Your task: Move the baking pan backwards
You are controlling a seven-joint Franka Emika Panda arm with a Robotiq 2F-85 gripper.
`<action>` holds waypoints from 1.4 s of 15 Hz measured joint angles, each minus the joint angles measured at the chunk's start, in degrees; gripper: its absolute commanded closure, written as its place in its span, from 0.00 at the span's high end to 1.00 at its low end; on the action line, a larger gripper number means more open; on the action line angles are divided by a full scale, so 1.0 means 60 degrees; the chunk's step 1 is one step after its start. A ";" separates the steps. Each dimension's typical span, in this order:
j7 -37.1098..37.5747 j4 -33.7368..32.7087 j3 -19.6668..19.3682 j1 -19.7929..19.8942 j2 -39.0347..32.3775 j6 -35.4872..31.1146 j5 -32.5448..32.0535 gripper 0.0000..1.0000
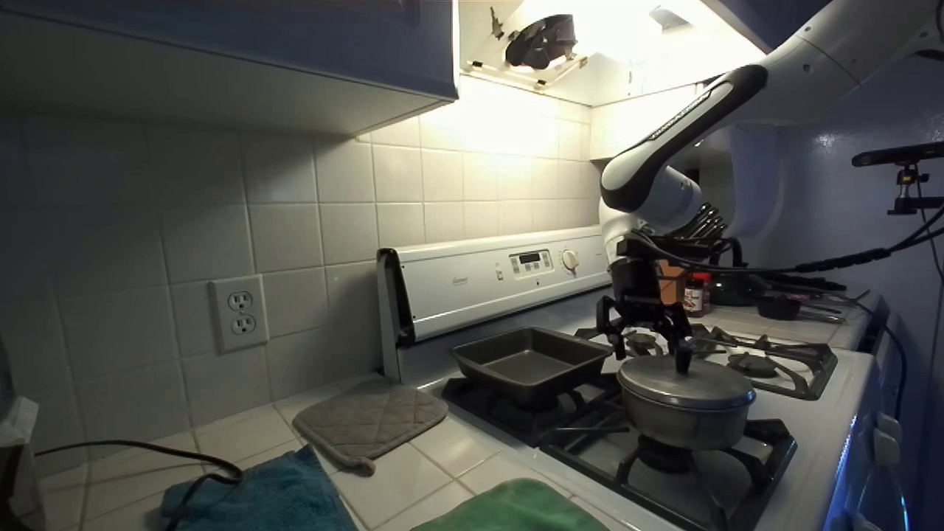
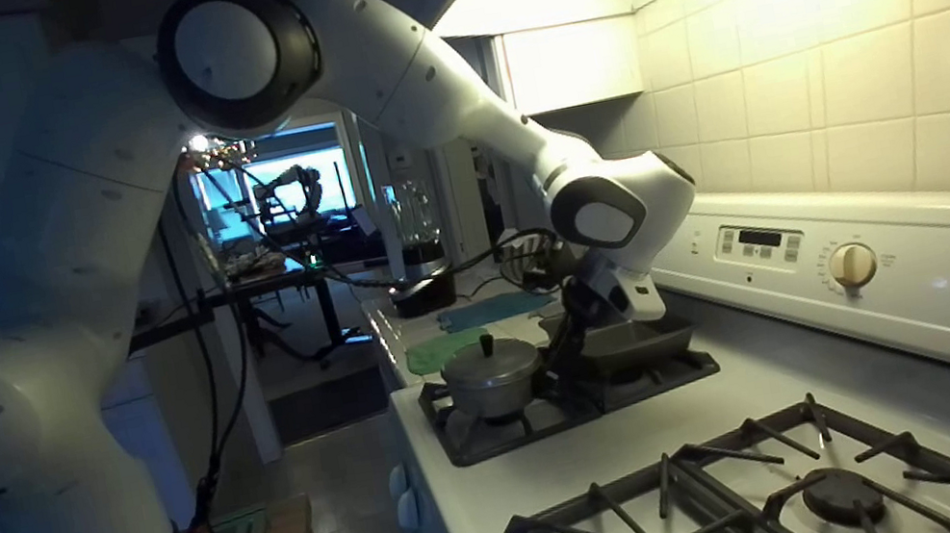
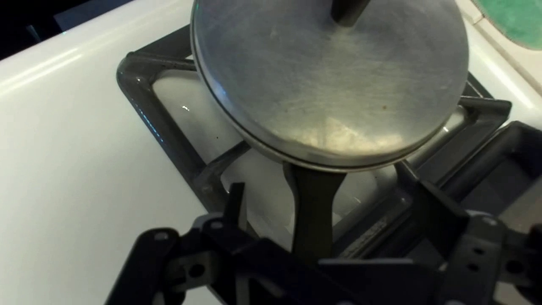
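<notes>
Dark-grey metal baking pan (image 1: 531,363): on the rear grate (image 1: 483,409), near the control panel (image 1: 501,284); in an exterior view it sits between nine and ten o'clock from the lidded pot (image 1: 686,417).
Pan's step: probably no push in hand; the pan may already stand far enough back, as the gripper (image 3: 330,188) is at the pot's handle (image 3: 313,207) instead.
Next for the pan: any further shift calls for rising clear of the handle, then meeting the front rim (image 1: 569,375) and pressing toward the control panel.
Fingers (image 3: 238,203): spread wide, gripping nothing; in the wrist view they flank the handle at nine and three o'clock, gaps showing. Its six o'clock end is hidden, so contact there cannot be told.
</notes>
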State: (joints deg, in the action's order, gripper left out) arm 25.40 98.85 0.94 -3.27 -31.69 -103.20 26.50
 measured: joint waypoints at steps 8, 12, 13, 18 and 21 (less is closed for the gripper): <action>-0.0811 0.0025 -0.0052 0.0153 0.0555 0.0205 -0.0125 1.00; -0.0930 0.0056 -0.0177 0.0204 0.0806 0.0972 -0.0682 1.00; -0.0980 0.0128 -0.0184 0.0203 0.0905 0.1123 -0.0881 1.00; -0.1098 0.0893 -0.0184 0.0121 0.1599 0.1427 -0.1996 1.00; -0.1099 0.1449 -0.0184 0.0088 0.2055 0.1407 -0.2257 1.00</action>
State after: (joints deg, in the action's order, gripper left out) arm 18.80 107.54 -0.16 -2.74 -19.36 -94.75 12.96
